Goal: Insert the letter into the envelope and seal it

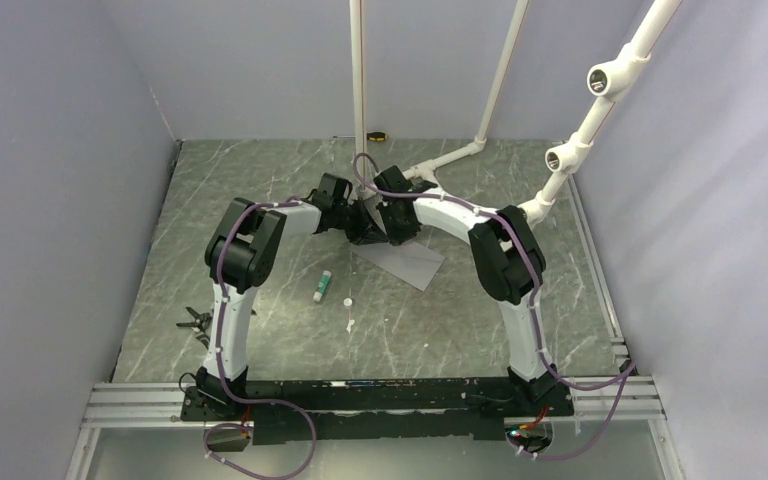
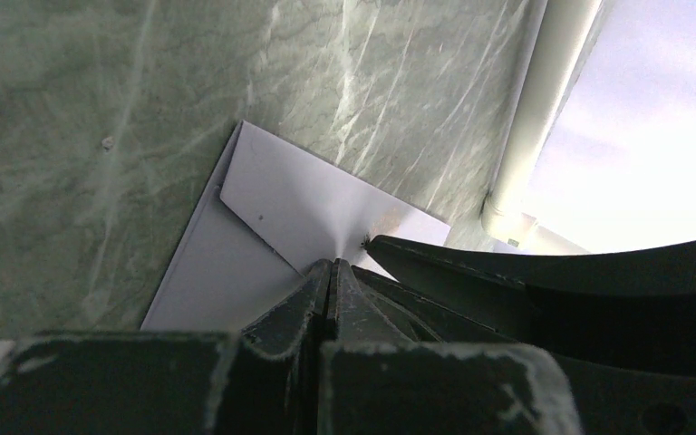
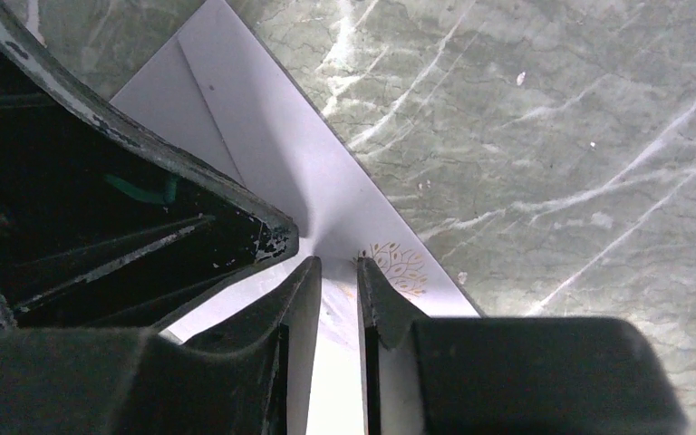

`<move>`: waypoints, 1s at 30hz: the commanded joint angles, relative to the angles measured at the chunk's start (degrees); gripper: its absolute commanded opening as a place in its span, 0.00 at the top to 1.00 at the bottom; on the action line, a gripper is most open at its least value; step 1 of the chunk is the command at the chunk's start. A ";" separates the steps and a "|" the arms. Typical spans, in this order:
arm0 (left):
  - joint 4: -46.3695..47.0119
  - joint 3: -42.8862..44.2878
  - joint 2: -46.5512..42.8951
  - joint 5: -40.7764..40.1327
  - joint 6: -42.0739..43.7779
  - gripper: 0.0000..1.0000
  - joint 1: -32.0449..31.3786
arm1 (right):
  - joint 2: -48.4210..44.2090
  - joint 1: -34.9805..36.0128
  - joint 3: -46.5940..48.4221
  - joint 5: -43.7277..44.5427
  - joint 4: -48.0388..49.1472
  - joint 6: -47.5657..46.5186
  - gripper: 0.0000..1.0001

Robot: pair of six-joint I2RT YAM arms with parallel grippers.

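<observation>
While pressing flat grey paper envelope (image 2: pixel 263 181) under closed left gripper (image 2: pixel 331 272), with right gripper (image 3: pixel 337 267) barely parted over its face, risked creasing or unsealing from uneven pressure.

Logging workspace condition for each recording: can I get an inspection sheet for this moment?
Surface: green marbled table.
Job's things: grey envelope at centre, flap folded over; letter not seen.
Clutter: white-green stick, small white piece beside it; dark tool at left edge.
Grippers: left gripper jaws shut, tip on the envelope; right gripper jaws slightly open over it.
Cables: purple cables along both arms.
Surroundings: white pipes, plain walls.
</observation>
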 commanded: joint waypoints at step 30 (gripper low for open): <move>-11.71 -3.01 4.76 -8.92 5.76 0.98 0.10 | -9.95 -2.66 -20.34 10.55 -2.24 4.70 0.82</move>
